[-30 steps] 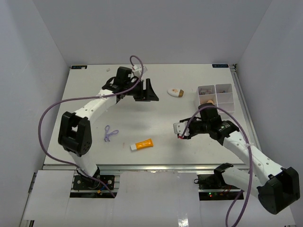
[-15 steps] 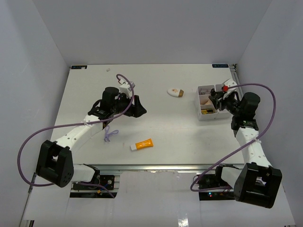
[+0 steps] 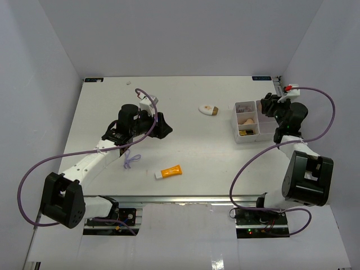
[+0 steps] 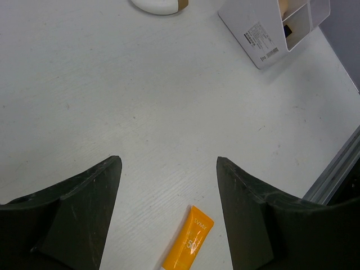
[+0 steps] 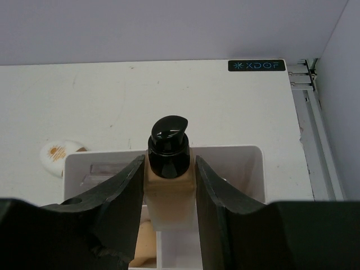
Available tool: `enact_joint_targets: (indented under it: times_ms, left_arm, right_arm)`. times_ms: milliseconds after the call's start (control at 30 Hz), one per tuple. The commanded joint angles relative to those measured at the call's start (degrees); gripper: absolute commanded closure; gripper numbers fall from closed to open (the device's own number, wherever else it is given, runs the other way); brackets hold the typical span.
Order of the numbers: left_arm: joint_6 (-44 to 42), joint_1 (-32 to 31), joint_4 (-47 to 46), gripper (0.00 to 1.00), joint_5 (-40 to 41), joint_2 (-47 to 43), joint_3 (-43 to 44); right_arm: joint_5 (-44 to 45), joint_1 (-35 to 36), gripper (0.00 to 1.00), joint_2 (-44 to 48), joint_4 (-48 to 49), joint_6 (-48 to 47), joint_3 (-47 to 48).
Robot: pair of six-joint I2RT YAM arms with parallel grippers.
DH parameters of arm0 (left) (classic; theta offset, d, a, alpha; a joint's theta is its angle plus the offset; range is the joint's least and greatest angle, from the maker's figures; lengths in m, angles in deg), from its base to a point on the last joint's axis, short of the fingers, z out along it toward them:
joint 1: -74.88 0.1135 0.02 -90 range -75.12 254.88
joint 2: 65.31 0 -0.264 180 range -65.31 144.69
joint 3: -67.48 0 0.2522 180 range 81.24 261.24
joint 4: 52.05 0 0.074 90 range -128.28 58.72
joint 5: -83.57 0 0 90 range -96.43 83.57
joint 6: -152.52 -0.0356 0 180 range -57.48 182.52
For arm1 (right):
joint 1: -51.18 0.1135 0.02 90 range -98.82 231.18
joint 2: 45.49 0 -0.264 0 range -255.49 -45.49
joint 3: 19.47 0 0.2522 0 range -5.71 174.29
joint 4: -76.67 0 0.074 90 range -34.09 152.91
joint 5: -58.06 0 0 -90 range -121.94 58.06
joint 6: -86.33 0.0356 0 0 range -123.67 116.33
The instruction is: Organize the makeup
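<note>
My right gripper (image 5: 169,159) is shut on a beige foundation bottle (image 5: 169,194) with a black pump cap, held upright over the white tray (image 5: 247,154). In the top view this gripper (image 3: 269,107) hangs over the tray's right side (image 3: 246,138). A beige sponge (image 5: 143,242) lies in a left compartment. My left gripper (image 4: 169,160) stands open above the table with nothing between its fingers. The orange tube (image 4: 188,244) lies below and nearer. In the top view the tube (image 3: 169,171) lies near the front edge, and the purple loop (image 3: 130,159) to its left.
A white oval compact (image 3: 209,109) lies on the table left of the tray. A small black-gold case (image 3: 245,133) sits in the tray's near left compartment. The table's right edge rail (image 5: 315,140) runs close beside the tray.
My right arm has swung from the table's middle to the tray at the back right. My left gripper has come from the back of the table toward the middle left.
</note>
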Motion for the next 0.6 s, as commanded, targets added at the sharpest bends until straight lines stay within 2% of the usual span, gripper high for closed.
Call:
enact_joint_targets:
  times_ms: [0,233,433,567]
  left_arm:
    - [-1.0,0.0,-1.2,0.21,0.5,-1.9,-0.6]
    - [-1.2,0.0,-1.1,0.21,0.4,-1.6,-0.6]
    - [-1.2,0.0,-1.1,0.21,0.6,-1.1,-0.7]
    - [-1.3,0.0,-1.0,0.20,0.8,-0.9,-0.7]
  right_arm:
    - [3.1,-0.5,0.92,-2.7,10.8,3.3,4.8]
    - [2.9,-1.8,0.89,-7.5,11.9,4.2,7.1]
    - [0.0,-2.4,0.72,-10.7,13.1,5.7,6.6]
    - [-1.9,-2.6,0.66,-11.9,14.5,6.6,5.5]
